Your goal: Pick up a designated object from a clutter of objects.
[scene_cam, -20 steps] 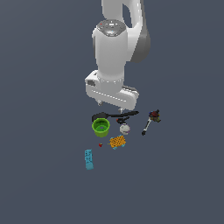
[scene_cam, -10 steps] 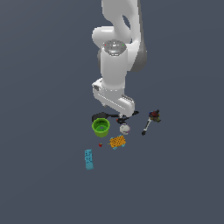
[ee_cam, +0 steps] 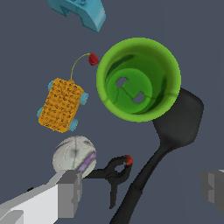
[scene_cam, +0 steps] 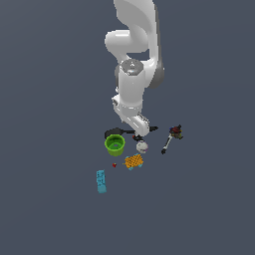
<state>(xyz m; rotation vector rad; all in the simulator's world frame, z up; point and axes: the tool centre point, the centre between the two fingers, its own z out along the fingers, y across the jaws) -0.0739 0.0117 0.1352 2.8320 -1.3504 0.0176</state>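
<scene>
Looking down the wrist view, you have the gripper (ee_cam: 142,192) spread wide, one grey fingertip (ee_cam: 70,192) at one edge of the frame and the other at the opposite edge, nothing between them but a black clamp and the slender handle of the black spatula (ee_cam: 175,122). Neither finger touches it.

The spatula's flat head lies just beside the green cup (ee_cam: 139,78), its edge tucked under or against the cup's rim; you cannot tell which. The handle runs from there toward the gripper.

Note the small black clamp with a red tip (ee_cam: 114,171) lying just beside the handle, between it and the grey-white ball (ee_cam: 73,154). The ball sits close to one fingertip. Farther off are the orange gridded block (ee_cam: 61,105) with pale blue corners, a tiny red dot (ee_cam: 92,59) on a thin stalk, and a light blue piece (ee_cam: 83,11) cut off at the frame edge.

In the exterior view, the arm's hand (scene_cam: 135,122) hangs low over the clutter, hiding part of the spatula (scene_cam: 113,133). The cup (scene_cam: 114,144), ball (scene_cam: 142,146), orange block (scene_cam: 133,161) and blue bar (scene_cam: 101,181) trail away from it. A shorter dark tool with a reddish head (scene_cam: 170,138) lies apart, toward the exterior view's right.
</scene>
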